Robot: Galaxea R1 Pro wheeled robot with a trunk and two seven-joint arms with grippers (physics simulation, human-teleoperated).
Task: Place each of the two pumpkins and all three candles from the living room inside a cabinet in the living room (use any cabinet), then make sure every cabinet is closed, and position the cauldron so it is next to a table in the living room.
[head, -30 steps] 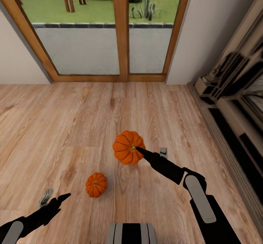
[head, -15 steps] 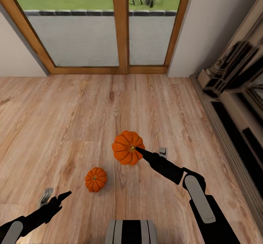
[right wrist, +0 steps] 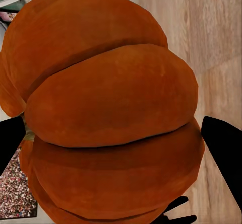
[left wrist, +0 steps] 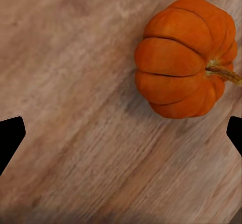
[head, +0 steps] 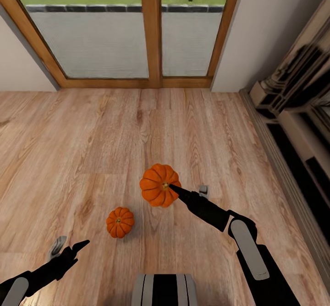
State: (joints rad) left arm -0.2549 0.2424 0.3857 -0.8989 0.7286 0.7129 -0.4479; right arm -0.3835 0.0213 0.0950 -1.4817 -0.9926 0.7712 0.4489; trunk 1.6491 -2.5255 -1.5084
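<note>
Head view: we see our right gripper point(head: 172, 187) holding one pumpkin point(head: 158, 184) up off the wooden floor point(head: 91, 136), its fingertips reaching to the stem.
Right gripper: pinching that pumpkin; in the right wrist view its ribbed orange body point(right wrist: 108, 113) sits pressed between the two dark fingertips point(right wrist: 224, 146).
Left gripper point(head: 75, 247): spread wide and carrying nothing, low over the boards.
Second pumpkin point(head: 120, 222): on the floor, ahead of our left gripper and toward its inner side, apart from it; in the left wrist view it lies point(left wrist: 186, 58) near one fingertip, not between the two.
Cabinet point(head: 298, 127): the dark wall unit runs along the wall out beyond our right arm; we cannot tell which fronts stand open.
Progress: we judge the task early. One pumpkin is lifted but not stowed, the other is untouched.
Left to do: both pumpkins into the cabinet, then the three candles, closing every front, and placing the cauldron.
</note>
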